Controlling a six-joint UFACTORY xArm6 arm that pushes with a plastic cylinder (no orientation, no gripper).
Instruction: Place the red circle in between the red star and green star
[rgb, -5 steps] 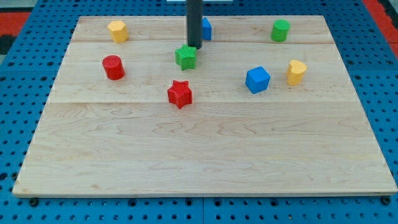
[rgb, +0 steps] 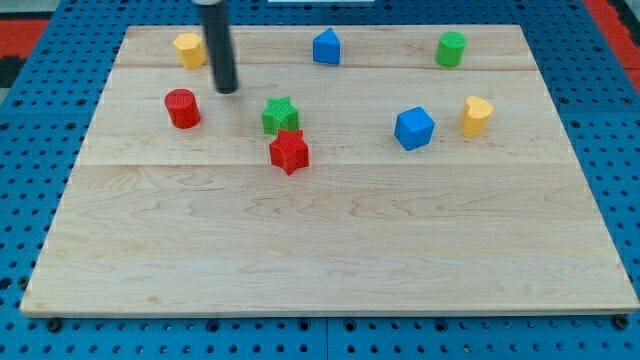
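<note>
The red circle (rgb: 182, 107) stands on the wooden board at the view's left. The green star (rgb: 281, 115) sits just above the red star (rgb: 289, 151), touching or nearly touching it, near the board's middle. My tip (rgb: 227, 90) is down on the board between the red circle and the green star, slightly above both, right of the circle and apart from it.
A yellow block (rgb: 189, 48) lies at the top left, just left of the rod. A blue block (rgb: 326, 46) and a green cylinder (rgb: 451, 48) lie along the top. A blue cube (rgb: 414, 128) and a yellow block (rgb: 476, 115) lie at the right.
My tip has moved left, from beside the blue top block to near the red circle. The green star has shifted down and left, up against the red star.
</note>
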